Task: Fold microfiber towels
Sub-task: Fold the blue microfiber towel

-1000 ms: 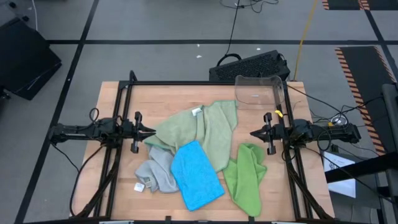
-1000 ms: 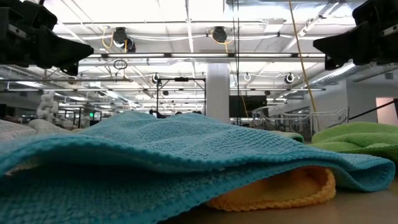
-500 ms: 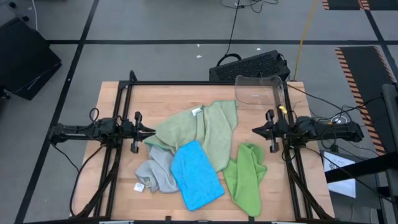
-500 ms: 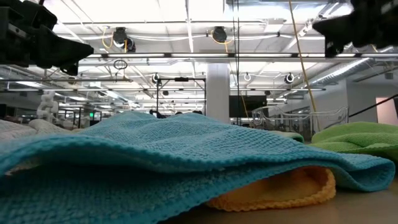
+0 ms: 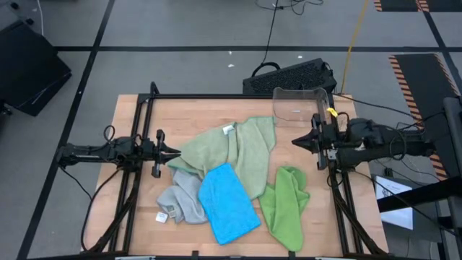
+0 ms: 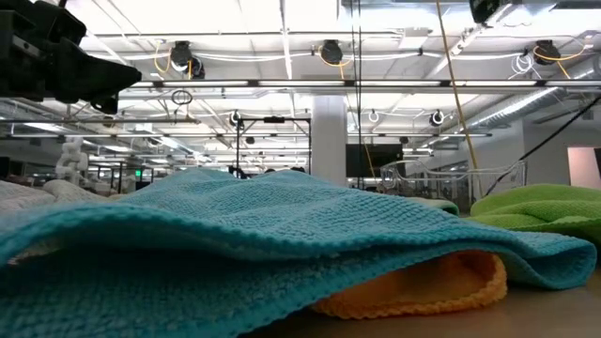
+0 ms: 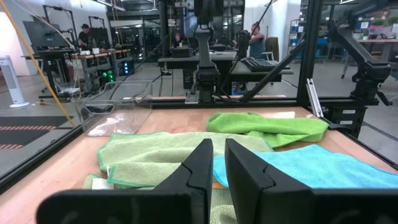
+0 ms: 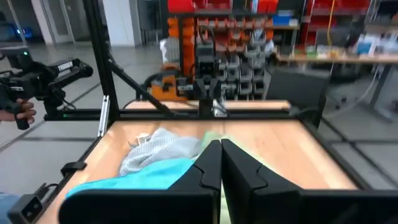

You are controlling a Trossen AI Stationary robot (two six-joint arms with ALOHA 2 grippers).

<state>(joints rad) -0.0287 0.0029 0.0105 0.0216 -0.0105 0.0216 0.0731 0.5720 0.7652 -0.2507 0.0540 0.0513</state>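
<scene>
**Right arm drawn back toward the far right edge; towels left heaped at mid-desk**

Since the earlier frame the right gripper [image 5: 294,141] has been shifted toward the far edge of the desk and lifted, so that only a scrap of it is left at the top of the low view. The left gripper [image 5: 178,152] has not been moved.

The towels are piled at the middle of the desk [image 5: 130,217]. A sage green towel [image 5: 231,153] is spread across the centre, with a small white tag at its far edge. A bright blue towel [image 5: 228,202] is laid over its near part and reaches toward the near edge. A grey towel [image 5: 180,198] is bunched against the blue one on the left, a white tag lying loose beside it. A lime green towel [image 5: 286,206] is crumpled near the near right corner. In the low view an orange towel [image 6: 423,286] is seen tucked under the blue one.

The left gripper is held at the left edge of the sage green towel, its fingers nearly pressed together with a thin gap, nothing pinched. The right gripper is held above bare wood, apart from every towel, its fingers pressed together on nothing.

A clear plastic bin [image 5: 299,107] stands at the far right corner. Bare wood is left along the far edge and at the near left corner.
</scene>
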